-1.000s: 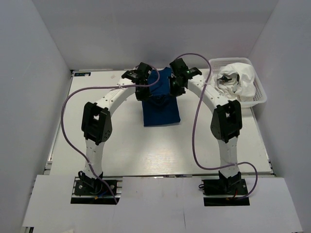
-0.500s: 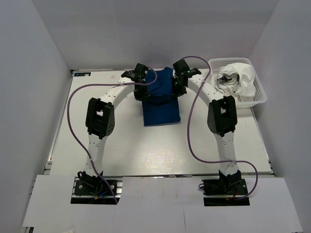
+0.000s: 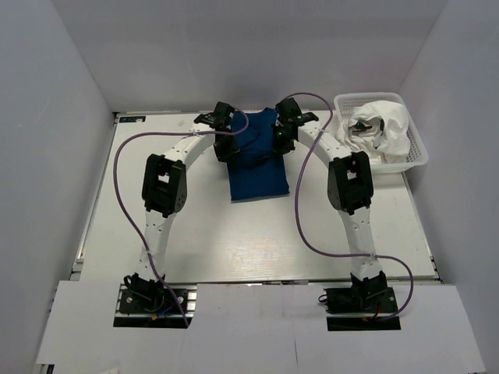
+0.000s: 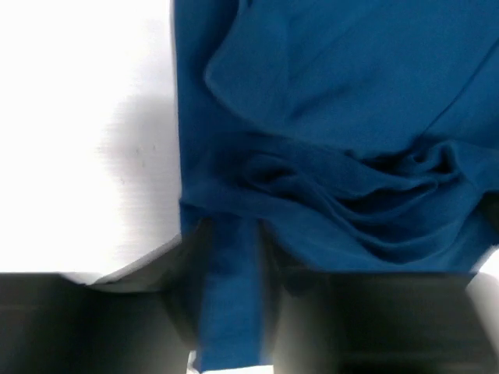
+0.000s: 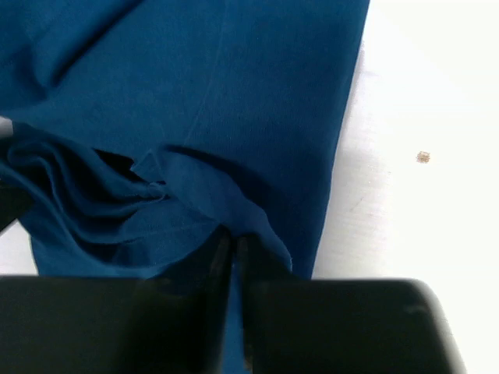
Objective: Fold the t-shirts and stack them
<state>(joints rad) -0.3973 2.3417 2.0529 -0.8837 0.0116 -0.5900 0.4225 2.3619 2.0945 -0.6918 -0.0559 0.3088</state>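
Top external: t-shirt (image 3: 261,175) on white table (image 3: 195,234); pale walls (image 3: 234,54).

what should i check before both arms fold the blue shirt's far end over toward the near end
1. Left jaws gripping the blue shirt: not ok, a cloth strip runs between them but they are opening.
2. Right jaws gripping it: ok, a fold is pinched at their tips.
3. Grips on opposite sides of the far end: not ok, they are at the shirt's middle.
4. Near half flat on the table: ok.
5. Cloth between the grips smooth: not ok, bunched in wrinkles.
6. White shirt out of the way: ok, in the basket.
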